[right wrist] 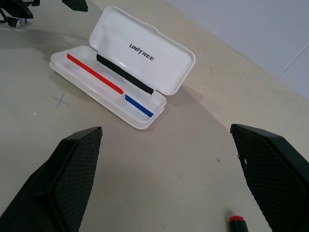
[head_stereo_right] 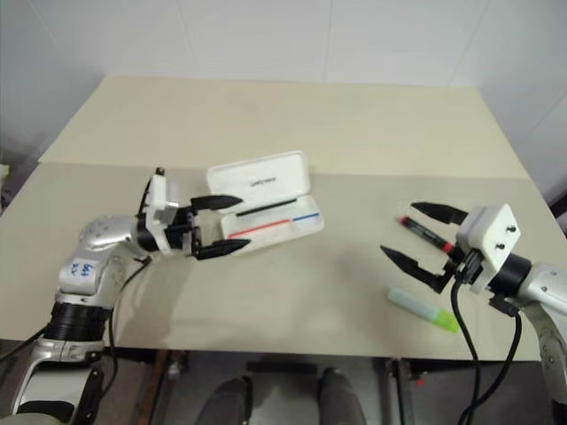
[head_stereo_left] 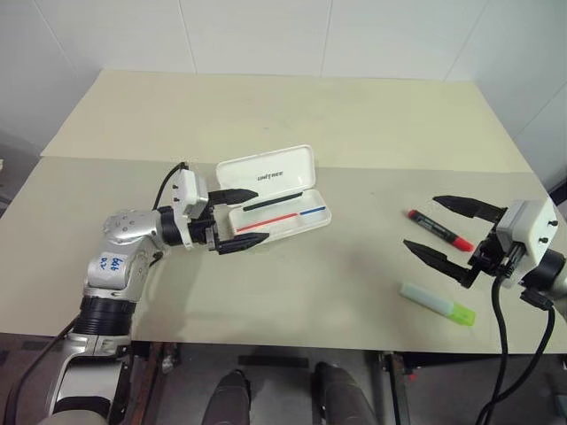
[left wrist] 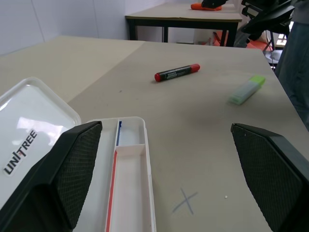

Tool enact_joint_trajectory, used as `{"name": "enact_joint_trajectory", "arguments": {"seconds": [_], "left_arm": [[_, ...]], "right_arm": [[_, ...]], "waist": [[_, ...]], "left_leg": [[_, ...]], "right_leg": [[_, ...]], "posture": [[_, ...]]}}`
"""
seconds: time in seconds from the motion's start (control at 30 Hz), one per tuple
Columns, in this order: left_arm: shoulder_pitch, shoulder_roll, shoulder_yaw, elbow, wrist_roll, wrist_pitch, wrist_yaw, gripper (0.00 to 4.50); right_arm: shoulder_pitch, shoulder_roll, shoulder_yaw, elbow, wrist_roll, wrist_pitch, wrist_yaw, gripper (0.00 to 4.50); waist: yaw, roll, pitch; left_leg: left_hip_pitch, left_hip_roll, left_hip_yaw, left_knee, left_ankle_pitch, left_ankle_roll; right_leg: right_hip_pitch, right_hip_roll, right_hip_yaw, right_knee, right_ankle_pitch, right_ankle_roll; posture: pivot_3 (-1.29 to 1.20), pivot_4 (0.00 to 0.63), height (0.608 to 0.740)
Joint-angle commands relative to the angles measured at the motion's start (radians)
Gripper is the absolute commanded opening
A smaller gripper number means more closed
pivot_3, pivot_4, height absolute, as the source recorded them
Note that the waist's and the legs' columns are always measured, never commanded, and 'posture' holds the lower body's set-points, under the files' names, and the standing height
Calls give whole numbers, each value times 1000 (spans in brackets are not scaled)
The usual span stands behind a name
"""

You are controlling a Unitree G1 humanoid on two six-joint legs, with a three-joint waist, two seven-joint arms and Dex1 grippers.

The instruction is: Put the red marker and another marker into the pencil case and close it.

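Note:
The white pencil case [head_stereo_left: 285, 219] lies open near the table's middle, its lid [head_stereo_left: 266, 172] tipped back and a red-and-blue line inside. My left gripper [head_stereo_left: 237, 218] hovers open at the case's left end, nothing between its fingers. The red marker [head_stereo_left: 440, 230] lies flat on the table to the right. Nearer the front edge lies the other marker, a pale green highlighter [head_stereo_left: 437, 303] with a yellow-green cap. My right gripper [head_stereo_left: 447, 232] hangs open above the two markers, holding nothing. The left wrist view shows the case [left wrist: 126, 188], red marker [left wrist: 176, 72] and highlighter [left wrist: 246, 90].
The beige table [head_stereo_left: 266, 115] runs back to a white wall, with a seam across its middle. A small pencilled cross [left wrist: 185, 201] marks the tabletop beside the case. Another table with orange items [left wrist: 205, 7] stands beyond in the left wrist view.

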Motion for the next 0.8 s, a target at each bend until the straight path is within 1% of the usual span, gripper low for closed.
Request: {"name": "enact_joint_trajectory", "arguments": {"seconds": [0.03,0.33,0.43,0.5,0.6,0.63,0.73,0.8], "left_arm": [[-4,-4,1,-36,2,-5,9,4481],[8,4,-6,-26,33,-24,22,4481],[12,4,-6,-14,55,-38,38,3893],[20,10,-3,-10,73,-51,47,3286],[34,25,4,-2,81,-54,40,2171],[43,26,-9,1,101,-60,47,1874],[60,21,-26,-4,125,-58,61,1874],[74,38,-34,5,136,-71,35,1874]], "right_arm": [[-14,3,-14,-38,10,-8,-16,4500],[-57,18,44,-24,4,-19,-15,4500],[-74,28,70,-13,-4,-33,-12,4500],[-88,38,88,-16,-10,-36,-18,4500],[-118,56,120,-21,-20,-37,-34,4500],[-126,62,125,-8,-20,-49,-26,4500],[-135,70,129,8,-15,-70,-8,4500],[-141,78,145,-16,-14,-65,-19,4500]], "waist": [[-1,0,0],[0,0,0],[0,0,0],[0,0,0],[-2,0,0],[-2,0,0],[0,0,0],[2,0,0]], "left_leg": [[0,0,0,0,0,0],[0,0,0,0,0,0],[0,0,0,0,0,0],[0,0,0,0,0,0],[0,0,0,0,0,0],[0,0,0,0,0,0],[1,0,0,0,0,0],[0,0,0,0,0,0]], "right_leg": [[0,0,0,0,0,0],[0,0,0,0,0,0],[0,0,0,0,0,0],[0,0,0,0,0,0],[0,0,0,0,0,1],[0,0,0,1,0,1],[0,0,0,1,1,1],[0,0,0,1,1,1]], "posture": [[0,150,740],[0,150,740],[0,150,740],[0,150,740],[0,150,740],[0,150,740],[0,150,740],[0,150,740]]}}
